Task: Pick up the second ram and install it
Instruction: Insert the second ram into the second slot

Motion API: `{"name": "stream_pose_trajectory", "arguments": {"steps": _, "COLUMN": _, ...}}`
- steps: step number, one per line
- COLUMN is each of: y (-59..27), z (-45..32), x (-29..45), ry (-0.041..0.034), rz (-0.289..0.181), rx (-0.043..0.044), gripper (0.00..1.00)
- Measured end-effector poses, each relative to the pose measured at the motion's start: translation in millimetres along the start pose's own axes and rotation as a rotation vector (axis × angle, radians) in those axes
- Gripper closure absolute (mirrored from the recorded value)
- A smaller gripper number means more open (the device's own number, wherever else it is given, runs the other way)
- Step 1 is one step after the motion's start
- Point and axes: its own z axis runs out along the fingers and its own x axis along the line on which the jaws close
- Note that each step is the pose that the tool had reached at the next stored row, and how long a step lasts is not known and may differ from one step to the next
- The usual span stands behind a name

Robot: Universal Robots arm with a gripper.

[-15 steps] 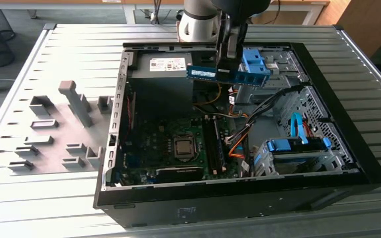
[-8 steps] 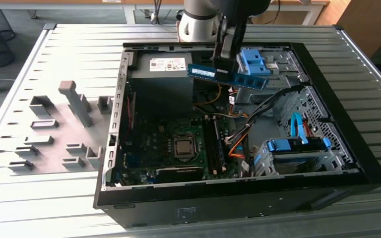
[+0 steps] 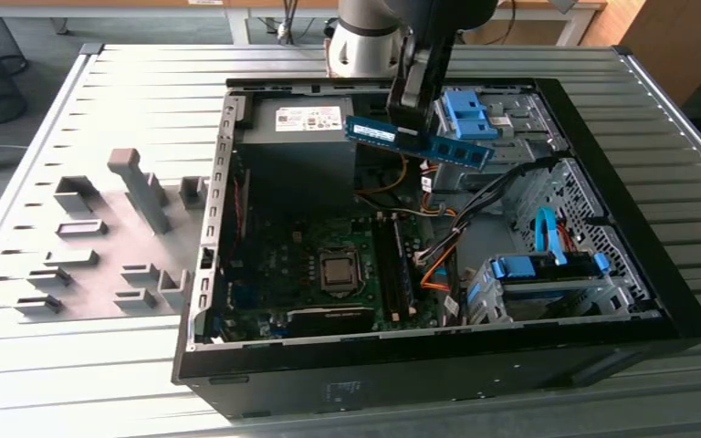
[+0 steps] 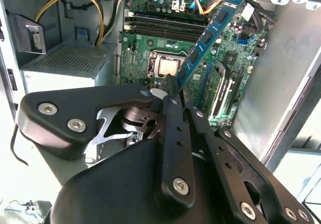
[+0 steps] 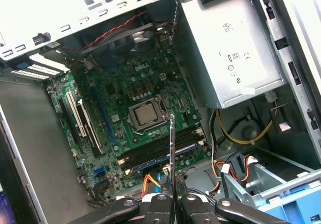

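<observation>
I'm clamping my gripper (image 3: 422, 117) on the second ram (image 3: 418, 141), carrying it long axis level, well above the motherboard (image 3: 314, 265), its black slots (image 3: 390, 265) lying below.

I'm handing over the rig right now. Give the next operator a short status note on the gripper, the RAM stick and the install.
Gripper: shut on the second ram, fingers clamped near the middle of the stick.
Second ram: held in the air above the open computer case, over the motherboard, not touching the memory slots.
Done: the stick is picked up and carried over the case.
Left: seating it in a slot.
</observation>
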Motion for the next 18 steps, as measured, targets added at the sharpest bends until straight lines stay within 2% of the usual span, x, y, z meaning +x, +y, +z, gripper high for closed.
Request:
{"name": "stream_pose_trajectory", "arguments": {"steps": 12, "y": 0.0, "z": 0.0, "x": 0.0, "ry": -0.0001, "rz": 0.008, "rx": 0.0, "gripper": 0.86}}
{"name": "stream_pose_trajectory", "arguments": {"steps": 18, "y": 0.0, "z": 0.1, "x": 0.0, "ry": -0.0002, "rz": 0.027, "rx": 0.0, "gripper": 0.86}}
